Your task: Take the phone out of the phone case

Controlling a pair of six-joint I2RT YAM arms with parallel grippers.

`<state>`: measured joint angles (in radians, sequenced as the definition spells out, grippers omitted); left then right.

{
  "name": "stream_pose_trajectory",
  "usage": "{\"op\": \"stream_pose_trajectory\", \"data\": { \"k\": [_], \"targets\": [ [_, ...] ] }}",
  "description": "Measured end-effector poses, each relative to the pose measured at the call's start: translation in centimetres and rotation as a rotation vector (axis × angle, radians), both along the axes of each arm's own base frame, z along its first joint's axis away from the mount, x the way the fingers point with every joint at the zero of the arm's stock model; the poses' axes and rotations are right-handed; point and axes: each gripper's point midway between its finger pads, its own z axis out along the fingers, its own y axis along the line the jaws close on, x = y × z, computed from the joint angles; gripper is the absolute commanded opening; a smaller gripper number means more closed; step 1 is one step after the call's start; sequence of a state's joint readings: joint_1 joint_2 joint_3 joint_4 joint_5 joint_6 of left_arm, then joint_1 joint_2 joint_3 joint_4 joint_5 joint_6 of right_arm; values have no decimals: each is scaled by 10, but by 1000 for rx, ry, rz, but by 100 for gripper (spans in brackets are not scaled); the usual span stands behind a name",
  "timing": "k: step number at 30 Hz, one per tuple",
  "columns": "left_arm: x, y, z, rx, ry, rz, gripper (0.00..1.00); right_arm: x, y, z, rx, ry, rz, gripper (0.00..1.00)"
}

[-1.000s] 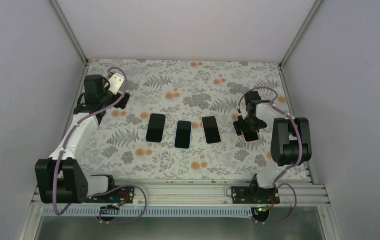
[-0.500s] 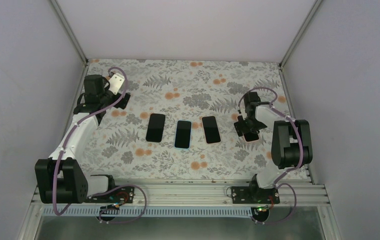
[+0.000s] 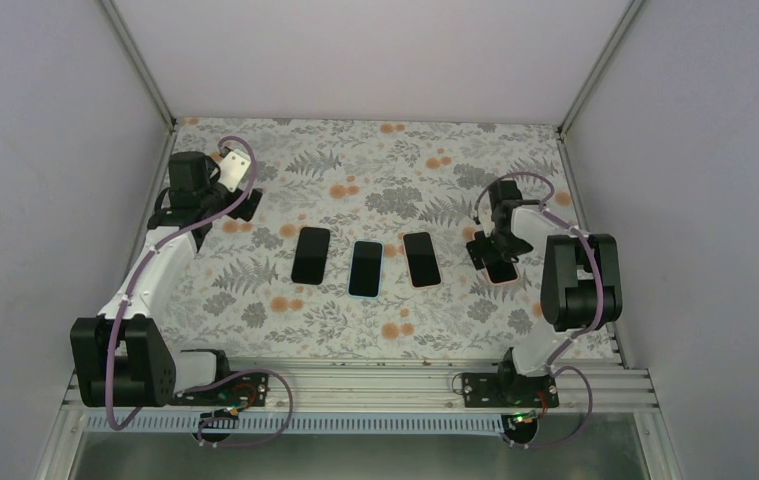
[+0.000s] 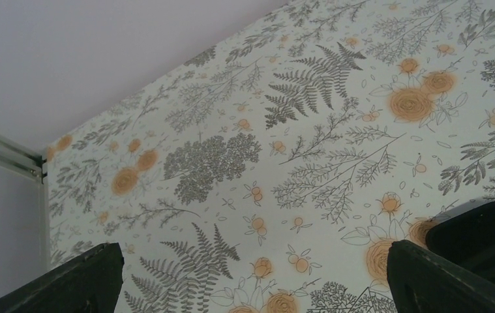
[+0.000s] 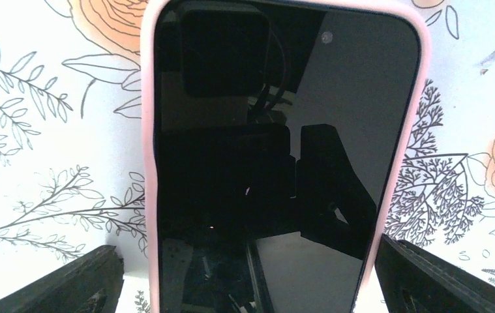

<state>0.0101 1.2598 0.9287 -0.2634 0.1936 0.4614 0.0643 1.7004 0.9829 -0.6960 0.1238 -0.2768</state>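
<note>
A black phone in a pink case [image 5: 277,156] lies flat, screen up, on the floral table cloth at the right; in the top view [image 3: 503,271] my right arm covers most of it. My right gripper [image 5: 248,280] is open, one finger on each side of the case, left finger apart from it, right fingertip [image 5: 420,277] close to its edge. My left gripper [image 4: 254,277] is open and empty over bare cloth at the far left [image 3: 245,205].
Three more phones lie in a row mid-table: a black one [image 3: 311,255], one in a light blue case [image 3: 366,268], one in a pink case [image 3: 421,259]. Grey walls close in the table on the left, back and right.
The right wrist has shifted slightly over the pink-cased phone. The left gripper has turned a little at the far left.
</note>
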Motion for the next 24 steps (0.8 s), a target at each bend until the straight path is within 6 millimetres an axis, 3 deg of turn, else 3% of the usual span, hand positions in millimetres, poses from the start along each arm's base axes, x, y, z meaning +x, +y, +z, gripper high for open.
{"op": "stream_pose_trajectory", "data": {
  "k": [9, 17, 24],
  "targets": [
    [-3, -9, -12, -22, 42, -48, 100, 1, 0, -4, 78, 10, 0, 99],
    [-7, -12, -18, -28, 73, -71, 100, 0, 0, -7, 127, 18, -8, 84],
    [-8, -18, -17, -46, 78, -96, 100, 0, 1, -7, 131, 15, -12, 79]
  ]
}}
